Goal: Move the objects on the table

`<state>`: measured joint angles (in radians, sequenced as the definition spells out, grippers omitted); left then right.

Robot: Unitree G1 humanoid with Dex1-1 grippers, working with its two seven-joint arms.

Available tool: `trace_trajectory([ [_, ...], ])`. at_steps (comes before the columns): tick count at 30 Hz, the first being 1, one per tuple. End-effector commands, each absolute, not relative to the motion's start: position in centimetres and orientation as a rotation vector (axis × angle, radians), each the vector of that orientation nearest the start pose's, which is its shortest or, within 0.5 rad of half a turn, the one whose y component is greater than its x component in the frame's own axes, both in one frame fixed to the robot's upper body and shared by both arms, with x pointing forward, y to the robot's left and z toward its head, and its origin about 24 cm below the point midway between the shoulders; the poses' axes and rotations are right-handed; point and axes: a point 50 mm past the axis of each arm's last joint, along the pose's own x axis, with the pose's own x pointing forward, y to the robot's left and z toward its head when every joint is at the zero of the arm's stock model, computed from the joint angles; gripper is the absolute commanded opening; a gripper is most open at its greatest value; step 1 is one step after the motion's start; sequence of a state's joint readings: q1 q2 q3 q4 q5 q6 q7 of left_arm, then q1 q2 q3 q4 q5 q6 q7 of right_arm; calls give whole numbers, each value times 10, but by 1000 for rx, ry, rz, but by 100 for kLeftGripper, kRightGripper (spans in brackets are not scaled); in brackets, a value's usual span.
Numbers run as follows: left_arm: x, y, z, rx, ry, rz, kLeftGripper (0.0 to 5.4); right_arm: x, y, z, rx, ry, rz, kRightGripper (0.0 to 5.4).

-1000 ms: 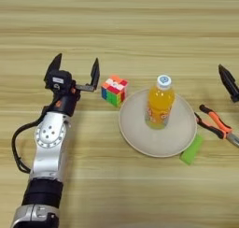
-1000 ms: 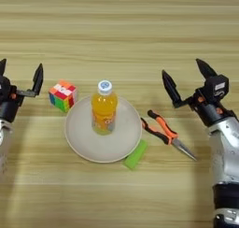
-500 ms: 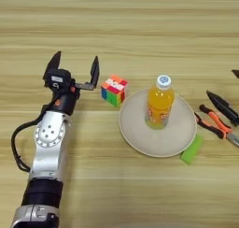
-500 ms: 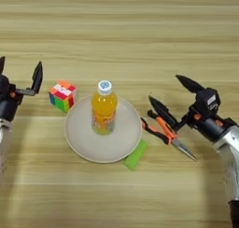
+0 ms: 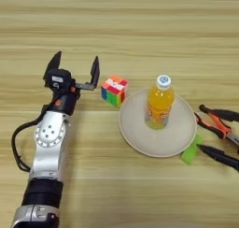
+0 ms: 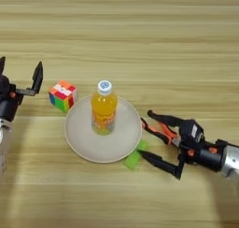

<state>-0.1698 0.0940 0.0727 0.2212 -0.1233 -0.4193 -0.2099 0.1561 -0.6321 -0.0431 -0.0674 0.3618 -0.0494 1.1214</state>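
- Left tool (image 5: 74, 69): left of centre in the frame, two black fingers spread wide and holding nothing, on a silver forearm running up from the lower left corner. It sits just left of the cube, not touching it.
- Puzzle cube (image 5: 114, 90): left of centre, resting on the table (image 5: 140, 26) just beside the plate's upper-left rim. Multicoloured hard plastic with flat faces and sharp corners; likely light and stiff, best pinched across two opposite faces.
- Plate (image 5: 161, 145): centre, round, shallow, pale beige, matte.
- Orange drink bottle (image 5: 159, 103): upright on the plate, white cap, smooth rounded body. Likely slippery and prone to tipping; a grip around the mid-body looks safest.
- Green block (image 6: 134, 158): lower right of the plate, partly tucked under its rim. Rectangular, bright, seemingly light and rigid; its long sides offer a hold.
- Pliers (image 6: 158, 131): right of the plate, orange-and-black handles, flat on the table.
- Right tool (image 6: 164, 140): lower right, fingers wide apart and empty, straddling the pliers; the lower fingertip lies just beside the green block.
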Motion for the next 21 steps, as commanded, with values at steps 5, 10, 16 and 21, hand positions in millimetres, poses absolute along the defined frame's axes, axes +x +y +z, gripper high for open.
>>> trace_trajectory([
  [5,279,166,76,9,-369,-164,540,183,-219,40,-313,367,1076,539],
  [10,280,165,76,6,-370,-164,540,183,-216,36,-316,393,1051,539],
  [16,280,165,76,5,-372,-164,540,186,-214,31,-326,406,1001,539],
  [21,280,165,76,5,-374,-165,540,185,-210,29,-319,408,992,539],
])
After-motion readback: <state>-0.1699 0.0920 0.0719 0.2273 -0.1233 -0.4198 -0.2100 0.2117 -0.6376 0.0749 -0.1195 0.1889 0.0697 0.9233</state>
